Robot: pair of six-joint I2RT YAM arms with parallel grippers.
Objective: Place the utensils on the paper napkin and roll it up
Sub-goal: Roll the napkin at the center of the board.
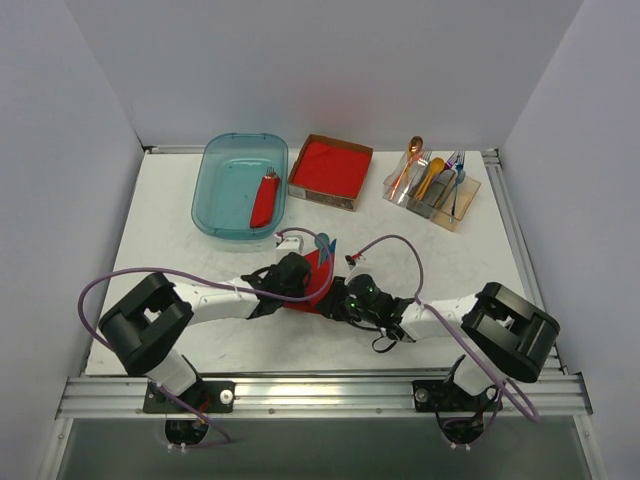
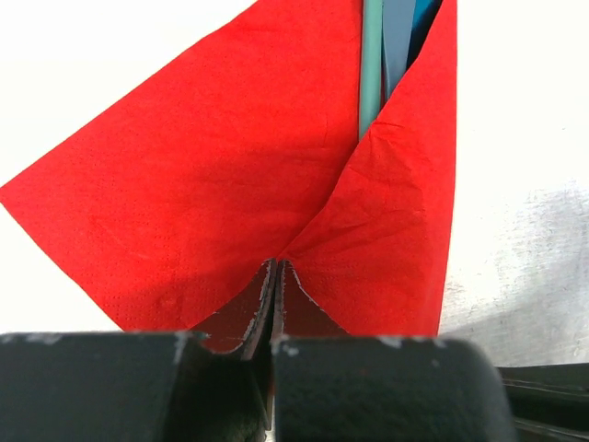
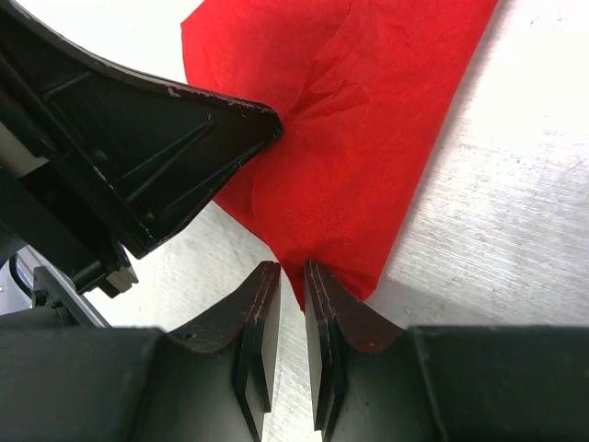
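Position: the paper napkin [image 2: 230,184] lies on the counter [image 1: 180,260] at centre, between the two arms, nearer the near edge than the containers at the far side. Its right part is folded over toward the middle.

Utensils: the teal spoon [image 2: 370,74] and the blue piece [image 2: 405,37] lie side by side in that fold, handles tucked under the flap. The spoon's bowl sticks out past the napkin's far edge in the top view.

Left fingers [image 2: 274,287]: closed tight, pinching the napkin where the flap meets the flat sheet (the paper puckers at their tips).

Right fingers [image 3: 319,287]: narrowly apart, with bare counter showing in the gap. The napkin's corner sits at their tips; contact cannot be told. The left arm's finger lies just to their left on the sheet.

Other items, far side: a teal bin [image 1: 215,200] at left holding a red roll [image 1: 265,200], a boxed red stack [image 1: 331,170] in the middle, a clear caddy [image 1: 462,205] of cutlery at right.
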